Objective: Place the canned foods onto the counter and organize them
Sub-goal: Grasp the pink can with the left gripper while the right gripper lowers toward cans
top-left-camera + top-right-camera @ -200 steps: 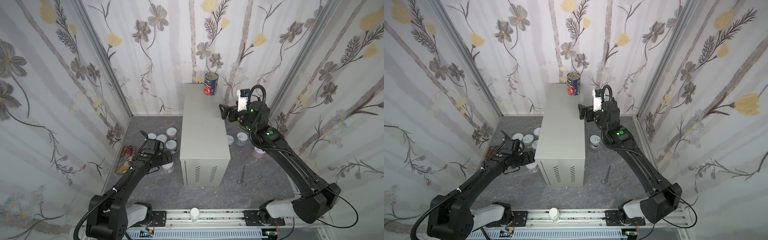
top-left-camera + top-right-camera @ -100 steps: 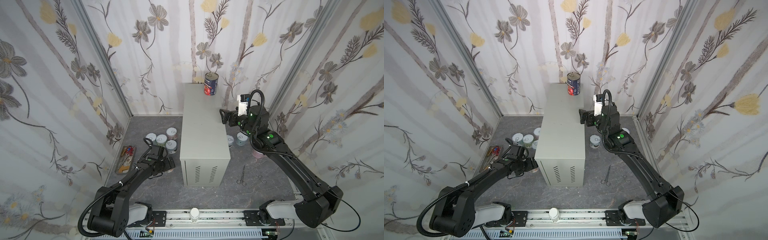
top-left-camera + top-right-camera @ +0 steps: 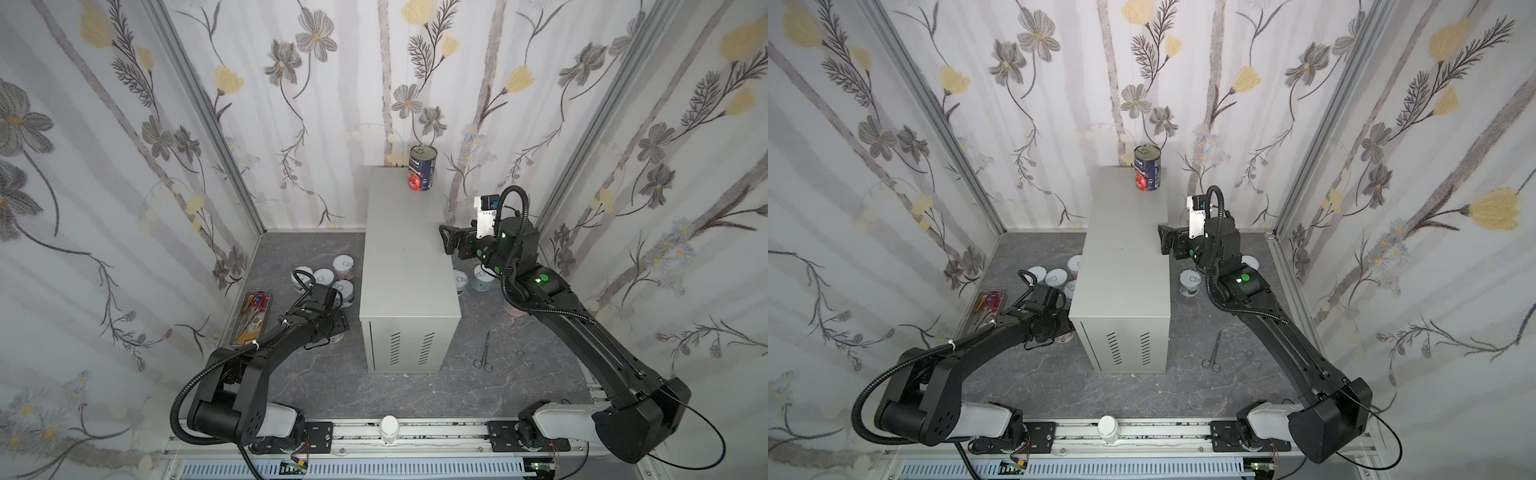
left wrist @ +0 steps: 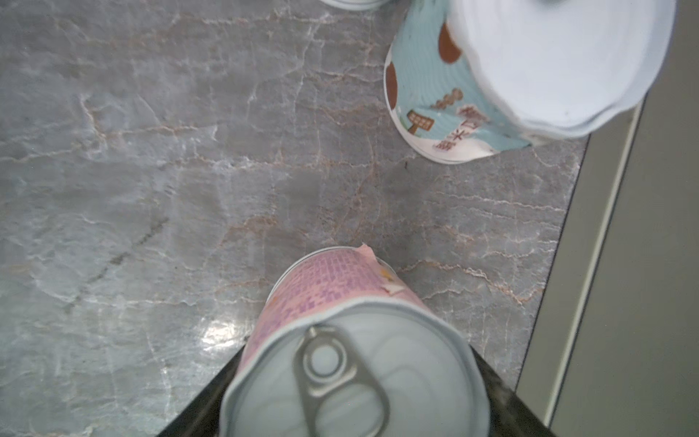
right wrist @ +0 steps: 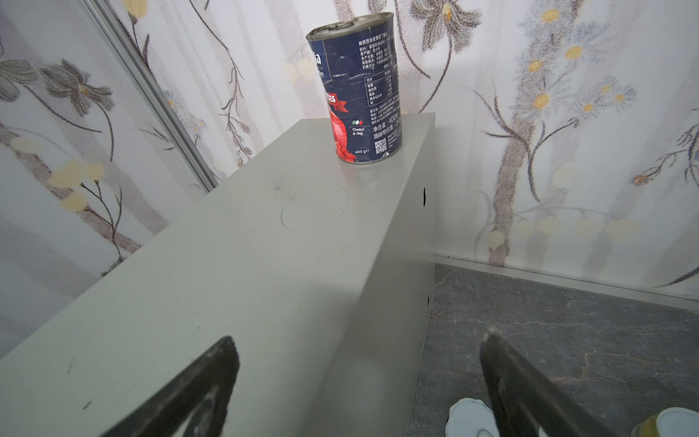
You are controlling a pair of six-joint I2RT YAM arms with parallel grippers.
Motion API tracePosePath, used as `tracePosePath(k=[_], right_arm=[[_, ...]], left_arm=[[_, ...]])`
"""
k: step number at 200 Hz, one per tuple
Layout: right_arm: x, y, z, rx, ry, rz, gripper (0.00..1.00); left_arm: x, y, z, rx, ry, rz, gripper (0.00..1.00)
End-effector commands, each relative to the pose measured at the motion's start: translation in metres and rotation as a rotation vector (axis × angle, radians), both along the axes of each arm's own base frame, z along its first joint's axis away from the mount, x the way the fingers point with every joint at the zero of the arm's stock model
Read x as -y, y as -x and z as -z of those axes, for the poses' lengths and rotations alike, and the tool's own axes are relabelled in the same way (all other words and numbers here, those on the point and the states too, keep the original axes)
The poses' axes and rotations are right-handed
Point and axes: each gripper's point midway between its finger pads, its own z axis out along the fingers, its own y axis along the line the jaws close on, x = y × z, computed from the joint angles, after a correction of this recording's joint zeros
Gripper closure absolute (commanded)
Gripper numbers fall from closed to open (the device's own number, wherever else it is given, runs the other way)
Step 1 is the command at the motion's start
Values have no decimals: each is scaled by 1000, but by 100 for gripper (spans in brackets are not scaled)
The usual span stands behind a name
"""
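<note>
Closing its jaws around the pink can point(image 4: 333, 287), the left gripper point(image 4: 355, 363) looks ready to lift it onto the counter point(image 3: 405, 257) beside it; the spread, empty right gripper point(image 5: 359, 336) faces the tall can point(image 5: 355, 94) ahead.

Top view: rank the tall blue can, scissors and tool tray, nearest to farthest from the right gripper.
From the right gripper:
1. Tall blue can, back of the counter.
2. Scissors, floor on the right.
3. Tool tray, floor, far left.

Pink can point(image 4: 340, 302) lid smeared and cut by the frame edge, teal can point(image 4: 446, 94) lid blurred, from above pink can mostly hidden under left gripper point(image 3: 334, 328) at eight o'clock of the counter point(image 3: 407, 249), tray point(image 3: 249, 292) contents indistinct.
</note>
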Motion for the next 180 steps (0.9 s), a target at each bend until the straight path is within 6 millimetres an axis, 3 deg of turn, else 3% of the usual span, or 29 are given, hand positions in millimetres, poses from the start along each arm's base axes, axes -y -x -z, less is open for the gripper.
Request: tracePosePath(k=[1,72,120,149,180], right_arm=[[2,2,-5,21,16,4,0],[6,4,2,36,55,13,0],[14,9,8,40,49,37,0],[17,13,6,49,43,47,0],[17,17,0,61,33,32,0]], left_arm=[[-5,10,8,-52,-44,11,32],[4,27,15,-36,-54,18,25],[-5,30,23,-24,-94,-15,37],[-9,25,3,-5,-135,5,50],[-10,15,-37,19,-173,49,55]])
